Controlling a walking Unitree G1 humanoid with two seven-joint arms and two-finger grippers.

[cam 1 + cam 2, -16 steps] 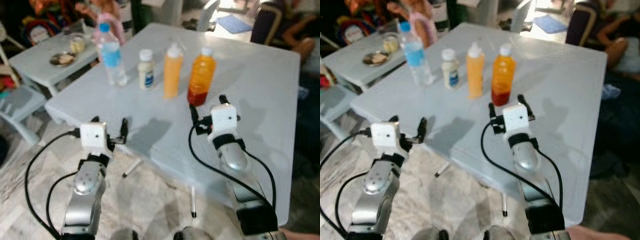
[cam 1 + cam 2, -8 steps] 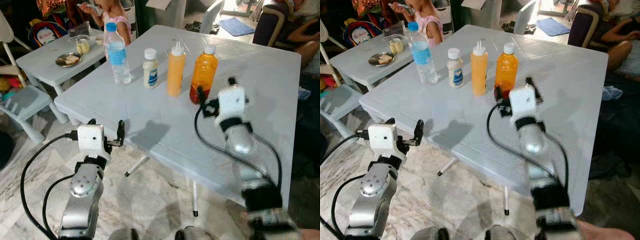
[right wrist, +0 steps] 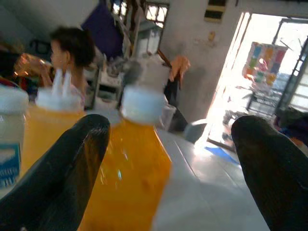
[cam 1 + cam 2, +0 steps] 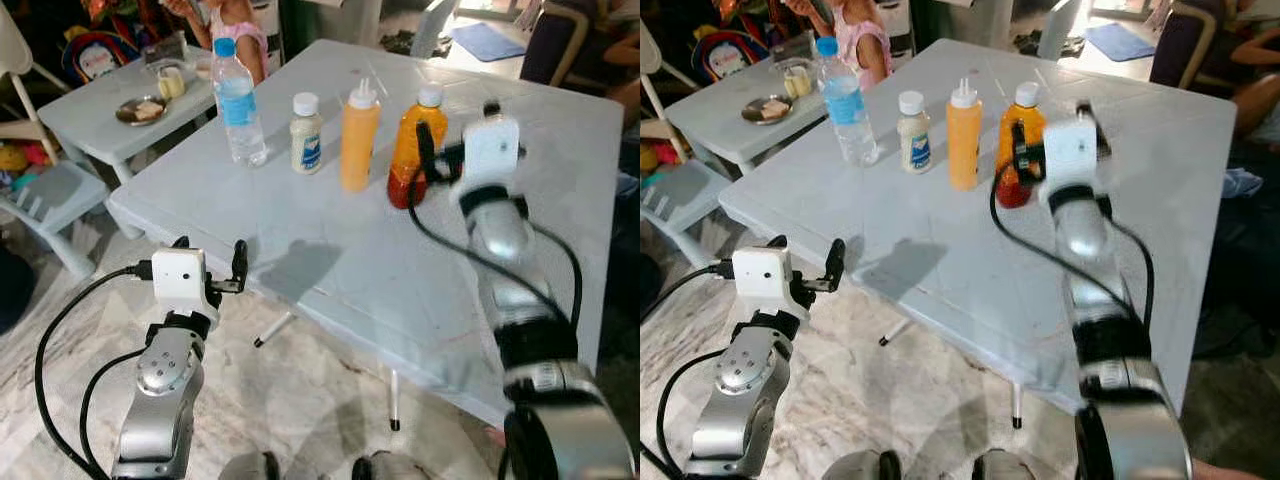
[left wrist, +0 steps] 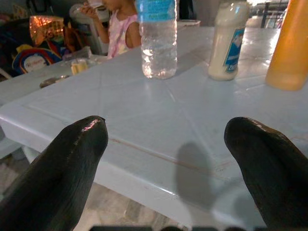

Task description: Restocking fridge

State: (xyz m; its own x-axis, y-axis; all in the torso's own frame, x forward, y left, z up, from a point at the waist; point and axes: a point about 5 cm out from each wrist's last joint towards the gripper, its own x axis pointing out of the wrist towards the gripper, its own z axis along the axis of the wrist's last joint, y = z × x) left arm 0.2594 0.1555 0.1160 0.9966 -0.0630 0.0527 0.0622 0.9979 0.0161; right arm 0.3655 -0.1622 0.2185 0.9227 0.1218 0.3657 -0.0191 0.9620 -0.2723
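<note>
Four bottles stand in a row on the white table [image 4: 340, 260]: a water bottle [image 4: 238, 100], a small white bottle [image 4: 306, 135], an orange squeeze bottle [image 4: 358, 138] and an orange juice bottle [image 4: 412, 148]. My right gripper [image 4: 453, 135] is raised over the table just right of the juice bottle, open; the juice bottle [image 3: 132, 163] is close ahead of its fingers, apart from them. My left gripper [image 4: 210, 250] hangs open at the table's near left edge, facing the water bottle [image 5: 156, 38] and the white bottle [image 5: 228, 41].
A low white side table [image 4: 75, 125] with a plate and a cup stands at the left, a child [image 4: 235, 20] behind it. A small chair [image 4: 40, 190] is beside it. A person sits at the far right [image 4: 600, 40].
My right arm has lifted and reached forward, from the table's middle up to the juice bottle. My left arm has stayed put. The head camera has shifted a little.
</note>
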